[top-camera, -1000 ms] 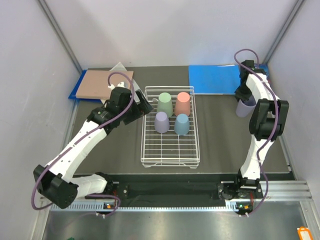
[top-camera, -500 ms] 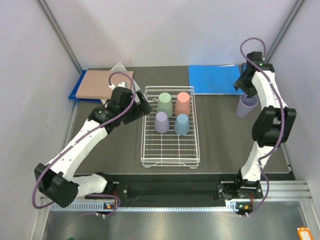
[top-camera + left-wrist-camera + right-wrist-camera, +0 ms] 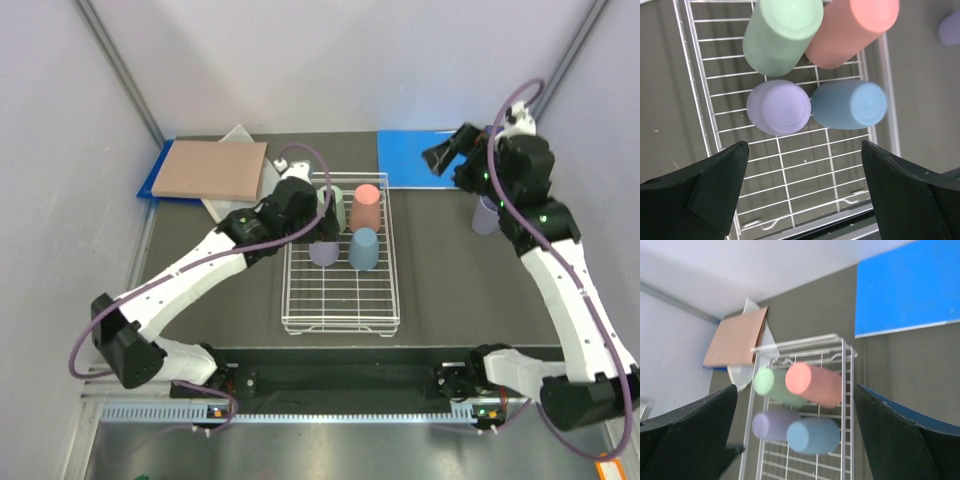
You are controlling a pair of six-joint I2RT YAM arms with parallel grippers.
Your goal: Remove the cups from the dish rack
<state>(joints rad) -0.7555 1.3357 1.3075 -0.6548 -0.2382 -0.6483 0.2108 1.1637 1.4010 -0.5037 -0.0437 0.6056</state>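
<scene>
While my left claw (image 3: 803,150) is hanging spread and empty over the dish rack (image 3: 790,175) at mid-counter, the lilac cup (image 3: 779,107) is standing bottom-up, axis upright, just ahead between my fingers (image 3: 715,185), crowded by the blue cup (image 3: 850,105) on its right-edge side. My right claw (image 3: 447,155), also spread, is hovering far off near the far-right corner.

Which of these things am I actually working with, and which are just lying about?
Job:
rack
in it: green cup, pink cup, purple cup, blue cup
second purple cup outside it, at right

Lying about:
blue folder
brown board
white sheet under the board
</scene>
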